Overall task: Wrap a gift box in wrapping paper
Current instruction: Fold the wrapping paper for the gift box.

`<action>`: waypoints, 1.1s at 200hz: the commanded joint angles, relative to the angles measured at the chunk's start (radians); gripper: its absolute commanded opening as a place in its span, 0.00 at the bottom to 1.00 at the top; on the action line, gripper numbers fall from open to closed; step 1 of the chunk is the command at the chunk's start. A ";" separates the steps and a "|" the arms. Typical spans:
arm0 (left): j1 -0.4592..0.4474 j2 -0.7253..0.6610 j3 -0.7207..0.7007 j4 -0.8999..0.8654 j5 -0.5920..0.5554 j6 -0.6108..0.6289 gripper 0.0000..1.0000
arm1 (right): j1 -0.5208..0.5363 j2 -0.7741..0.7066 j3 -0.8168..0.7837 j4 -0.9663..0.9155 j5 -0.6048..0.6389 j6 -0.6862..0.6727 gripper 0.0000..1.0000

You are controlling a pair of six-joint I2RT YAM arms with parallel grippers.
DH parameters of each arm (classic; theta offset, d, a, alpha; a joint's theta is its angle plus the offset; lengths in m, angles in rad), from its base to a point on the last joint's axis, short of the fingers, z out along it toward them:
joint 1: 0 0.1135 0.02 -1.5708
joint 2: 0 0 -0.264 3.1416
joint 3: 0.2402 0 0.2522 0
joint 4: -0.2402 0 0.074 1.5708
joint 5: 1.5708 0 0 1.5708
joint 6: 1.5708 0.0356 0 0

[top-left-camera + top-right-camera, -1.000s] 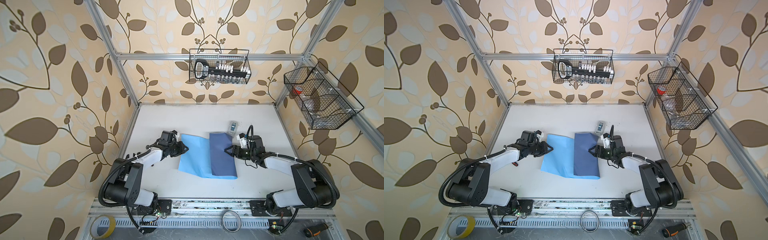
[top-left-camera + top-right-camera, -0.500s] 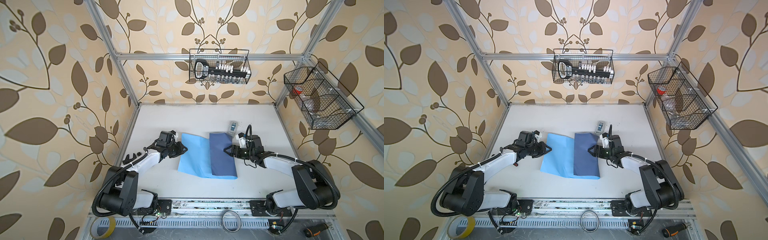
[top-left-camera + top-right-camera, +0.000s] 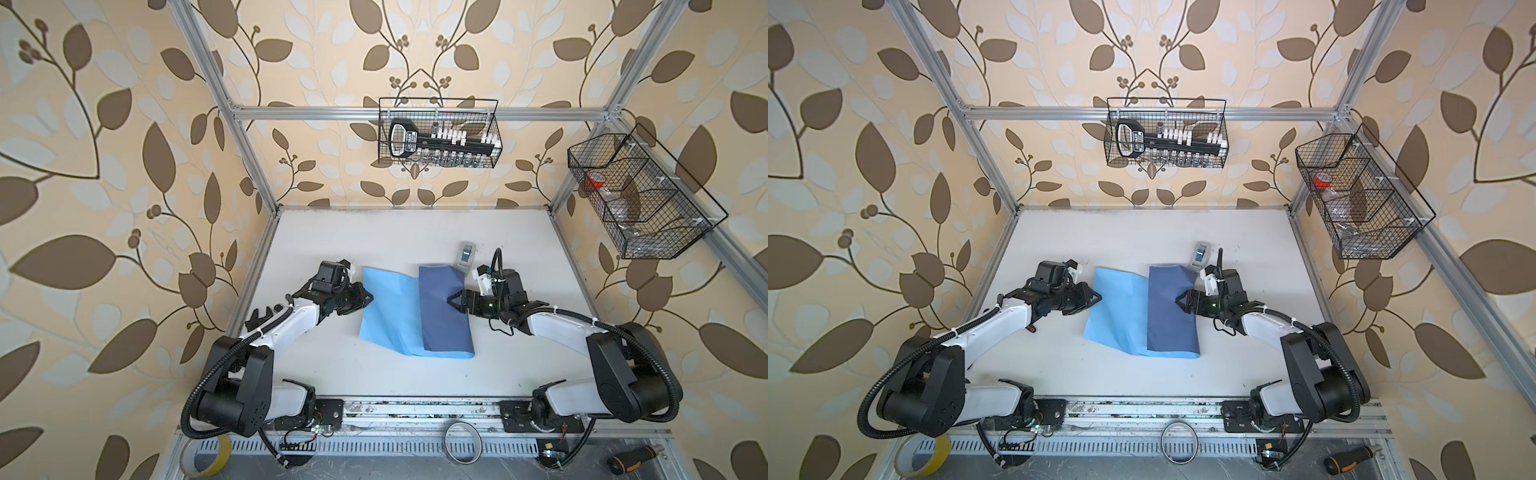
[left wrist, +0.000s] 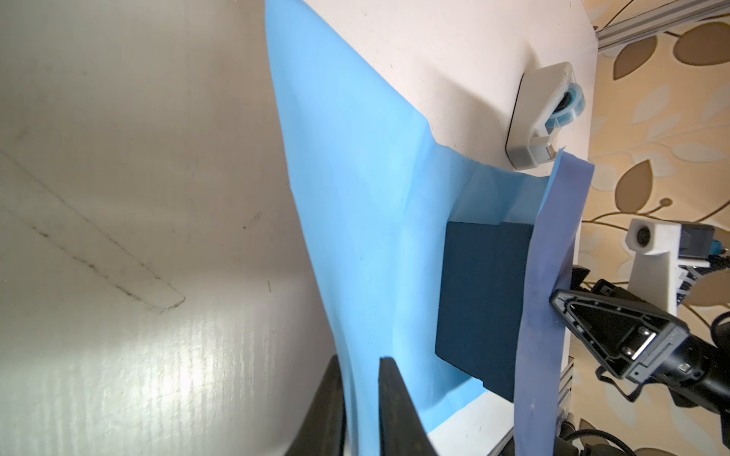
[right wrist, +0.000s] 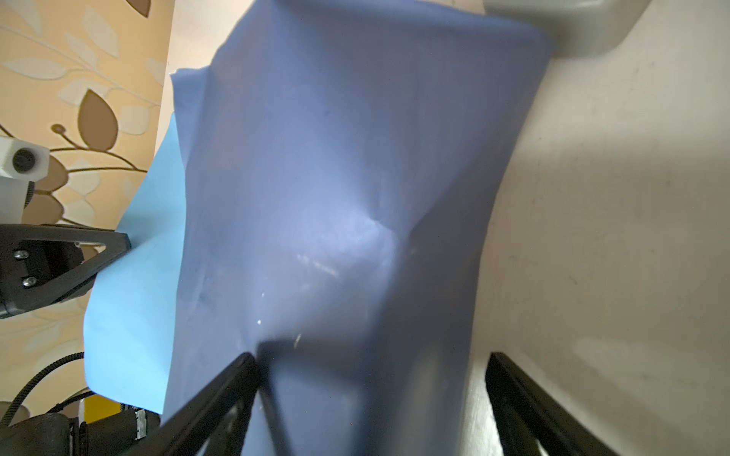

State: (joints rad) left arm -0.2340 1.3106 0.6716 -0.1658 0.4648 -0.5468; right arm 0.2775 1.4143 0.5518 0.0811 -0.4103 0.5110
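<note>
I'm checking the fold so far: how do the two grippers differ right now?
The left gripper has its jaws nearly shut on the light blue edge of the wrapping paper; the right gripper has its jaws wide apart, straddling the dark folded flap. The left sits at the sheet's flat side, the right at the side folded over the gift box. Both lie low, pointing inward.

place: lab test cell | evidence: aluminium frame [image 3: 249,137], wallpapered walls [image 3: 104,166], wire baskets [image 3: 438,133]

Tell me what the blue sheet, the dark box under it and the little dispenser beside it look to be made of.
Wrapping paper: thin matte paper, creased, light blue with a darker slate-blue reverse. Gift box: probably matte black cardboard, flat faces and sharp edges, no shine. Tape dispenser: smooth grey-white moulded plastic with rounded corners and a translucent blue hub.
</note>
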 commanded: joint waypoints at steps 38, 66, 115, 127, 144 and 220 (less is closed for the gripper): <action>0.008 -0.059 0.041 -0.007 0.031 0.008 0.17 | 0.010 0.028 -0.010 -0.220 0.179 -0.053 0.94; 0.009 -0.067 0.054 -0.015 0.053 0.007 0.13 | 0.010 0.033 -0.007 -0.221 0.182 -0.059 0.94; -0.003 -0.105 0.056 0.031 0.147 -0.073 0.04 | 0.010 0.036 -0.005 -0.222 0.182 -0.061 0.96; -0.022 -0.118 0.060 0.055 0.159 -0.110 0.00 | 0.011 0.037 -0.007 -0.221 0.183 -0.060 0.97; -0.061 -0.125 0.070 0.090 0.155 -0.154 0.00 | 0.011 0.039 -0.006 -0.216 0.183 -0.060 0.97; -0.322 -0.068 0.125 0.241 -0.001 -0.396 0.00 | 0.011 0.051 -0.004 -0.210 0.168 -0.066 0.97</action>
State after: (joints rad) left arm -0.4976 1.2167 0.7475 -0.0277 0.5270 -0.8238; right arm 0.2878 1.4090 0.5774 0.0265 -0.3695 0.4881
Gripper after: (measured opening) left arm 0.048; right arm 0.974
